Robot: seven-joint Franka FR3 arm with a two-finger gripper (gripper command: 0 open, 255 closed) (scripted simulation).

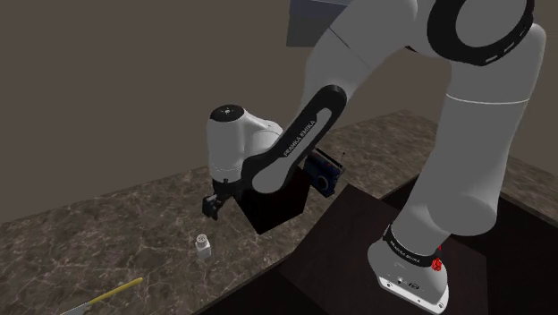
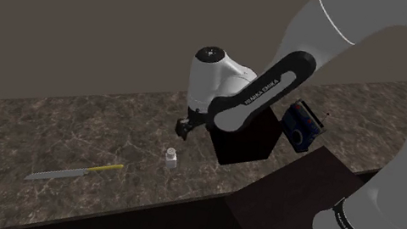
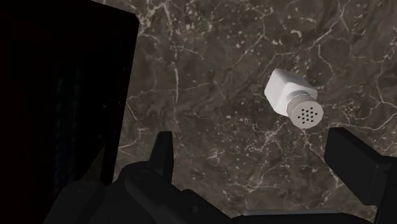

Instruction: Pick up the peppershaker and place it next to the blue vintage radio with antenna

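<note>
White glossy arm, rounded shells; wide black ring at upper joint; black strip along forearm, white FRANKA EMIKA lettering; white foot with small red button; pincer all black, two blocky fingers

Dim, even light; soft, faint shadows

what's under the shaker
The dark marbled counter. The white shaker stands upright on it, with nothing else showing beneath. The spot right under its base is covered by the shaker itself.
</note>
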